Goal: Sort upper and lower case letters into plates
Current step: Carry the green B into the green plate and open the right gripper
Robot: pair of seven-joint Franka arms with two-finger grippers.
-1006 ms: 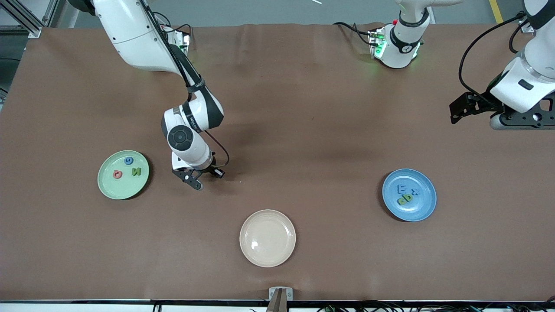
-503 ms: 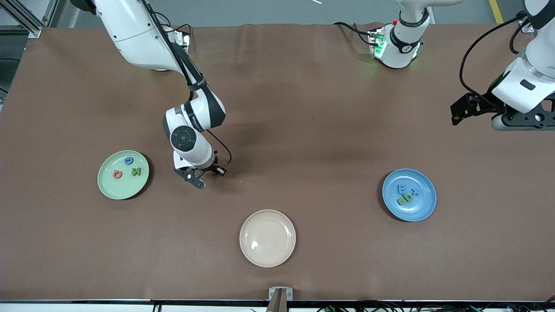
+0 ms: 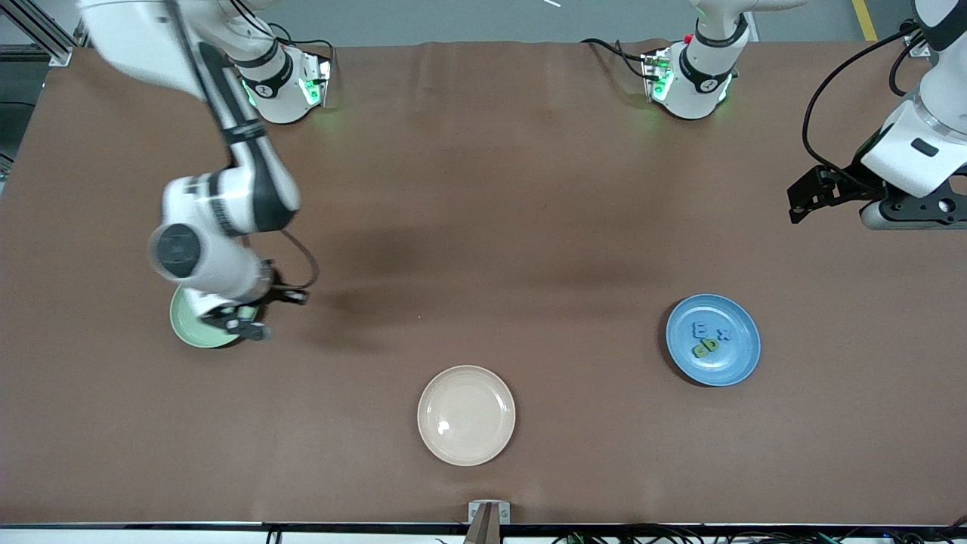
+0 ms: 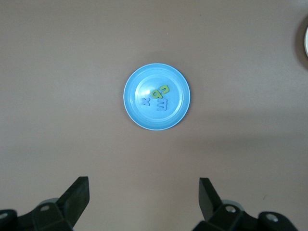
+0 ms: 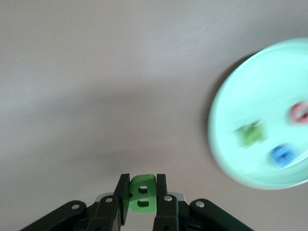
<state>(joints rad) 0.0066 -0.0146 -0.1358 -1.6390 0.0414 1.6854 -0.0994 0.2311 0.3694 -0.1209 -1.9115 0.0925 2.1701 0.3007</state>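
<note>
A green letter is clamped between the fingers of the right end effector, which are closed tight on it. In the front view this end effector hangs over the edge of the mint green plate on the side toward the middle of the counter, at the right arm's end. In the right wrist view the mint green plate holds three pieces: a green letter, a blue letter and a pinkish red letter. The held piece lies just off the plate's rim, so the coming move is judged to be a short carry inward over the dish before release.

The blue plate sits well apart, toward the left arm's end, with a cluster of blue and green letters in it. The cream plate lies nearer the front camera than both, between them, with nothing in it. The left end effector waits with its fingers spread wide and nothing between them, high over bare counter beside the blue plate. The right arm is clearly the nearer one to the mint plate.
</note>
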